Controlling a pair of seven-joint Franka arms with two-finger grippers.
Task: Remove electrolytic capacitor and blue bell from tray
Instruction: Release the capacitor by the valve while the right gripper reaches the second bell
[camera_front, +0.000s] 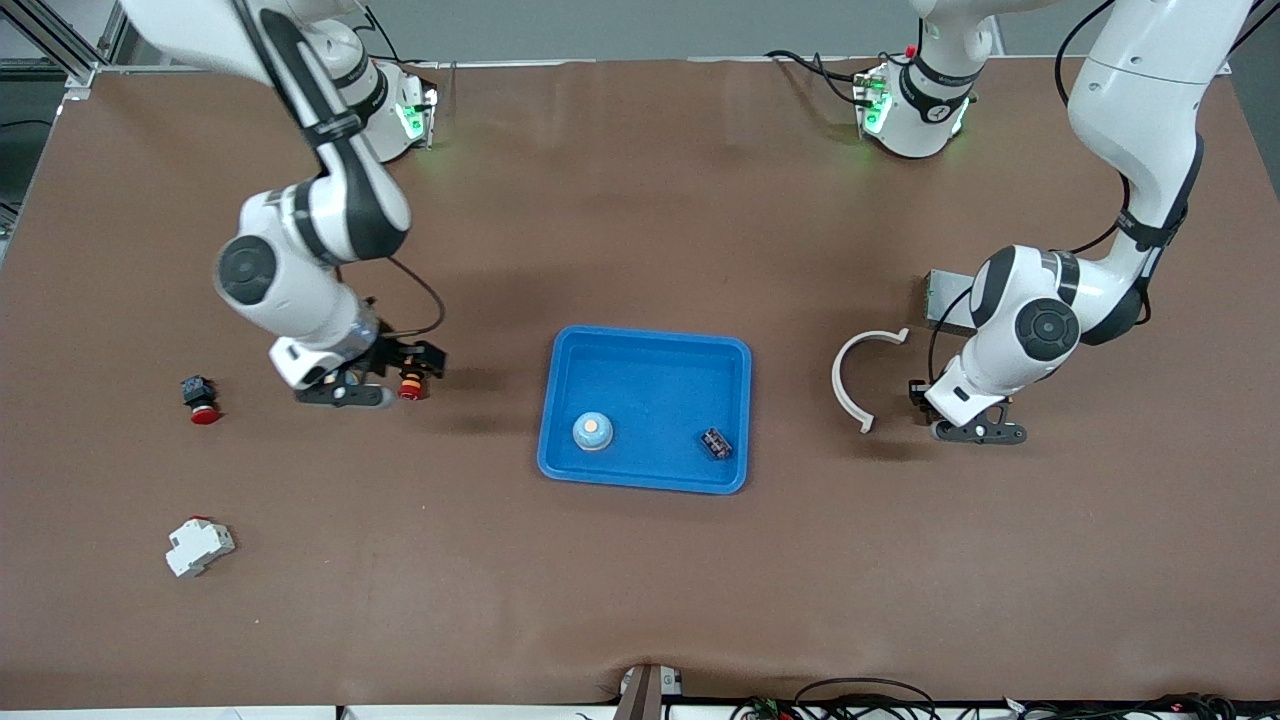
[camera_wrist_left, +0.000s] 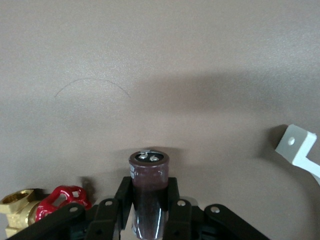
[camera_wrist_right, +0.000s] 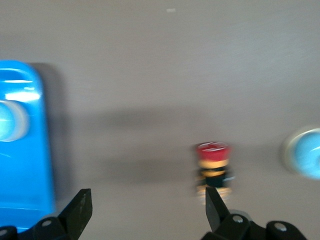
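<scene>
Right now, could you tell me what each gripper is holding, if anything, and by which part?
The left gripper is shut on the capacitor, gripping its cylindrical body at the sides, terminal end pointing outward. The right gripper is open and holds nothing.

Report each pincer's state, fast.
Left pincer: shut on the capacitor.
Right pincer: open, holding nothing, well above the table beside the red push button.

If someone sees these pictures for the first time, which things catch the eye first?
The bright blue tray at the table's middle stands out, with a pale blue bell and a small dark part in it. At the left arm's end, the left gripper is shut on a dark capacitor, beside a white curved bracket. The right gripper is open near a red push button.
</scene>
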